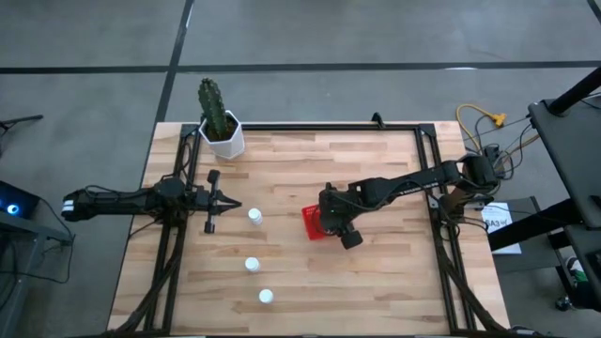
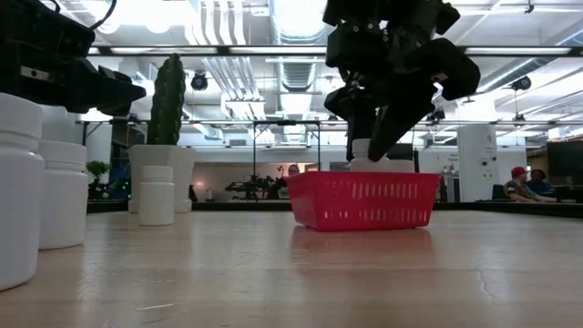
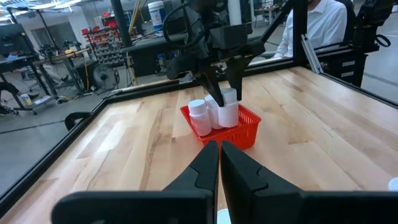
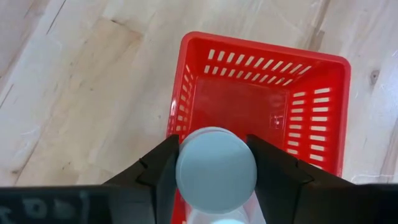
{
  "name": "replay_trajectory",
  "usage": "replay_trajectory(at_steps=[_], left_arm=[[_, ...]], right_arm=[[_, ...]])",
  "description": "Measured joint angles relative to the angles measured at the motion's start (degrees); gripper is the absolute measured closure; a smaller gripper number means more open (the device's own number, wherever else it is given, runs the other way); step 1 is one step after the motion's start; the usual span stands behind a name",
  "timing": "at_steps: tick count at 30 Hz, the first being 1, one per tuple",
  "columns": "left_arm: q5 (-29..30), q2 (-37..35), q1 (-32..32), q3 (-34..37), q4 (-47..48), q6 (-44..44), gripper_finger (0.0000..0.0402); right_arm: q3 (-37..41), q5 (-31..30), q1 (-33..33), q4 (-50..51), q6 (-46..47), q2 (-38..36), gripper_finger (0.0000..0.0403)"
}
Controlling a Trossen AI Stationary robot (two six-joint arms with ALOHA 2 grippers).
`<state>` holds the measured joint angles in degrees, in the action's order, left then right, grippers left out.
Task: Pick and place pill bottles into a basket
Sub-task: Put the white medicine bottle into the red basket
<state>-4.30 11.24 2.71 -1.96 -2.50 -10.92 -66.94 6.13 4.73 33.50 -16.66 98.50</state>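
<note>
- A white pill bottle (image 4: 216,169) is gripped by its cap in the right pincer (image 4: 211,171), held over the near end of the red basket (image 1: 311,222) at the centre of the frame.
- Two bottles (image 3: 200,117) are seen standing inside the basket.
- Three bottles (image 1: 254,217) are left on the surface (image 1: 376,282), lower left of centre.
- The left pincer (image 3: 219,163) is held closed at mid-left.

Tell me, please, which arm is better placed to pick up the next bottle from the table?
Probably the left. Its gripper, fingers shut, sits right beside the nearest loose bottle. The right gripper is over the basket, gripping a bottle.
</note>
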Motion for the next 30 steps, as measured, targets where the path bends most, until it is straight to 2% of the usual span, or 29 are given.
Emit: replay_trajectory(at_steps=[6,15,30], left_arm=[[0.0,0.0,0.0,0.0,0.0,0.0,0.0402],[0.0,0.0,0.0,0.0,0.0,0.0,0.0402],[0.0,0.0,0.0,0.0,0.0,0.0,0.0402]], right_arm=[[0.0,0.0,0.0,0.0,0.0,0.0,0.0244],[0.0,0.0,0.0,0.0,0.2,0.0,0.0216],[-0.3,0.0,0.0,0.0,0.0,0.0,0.0225]])
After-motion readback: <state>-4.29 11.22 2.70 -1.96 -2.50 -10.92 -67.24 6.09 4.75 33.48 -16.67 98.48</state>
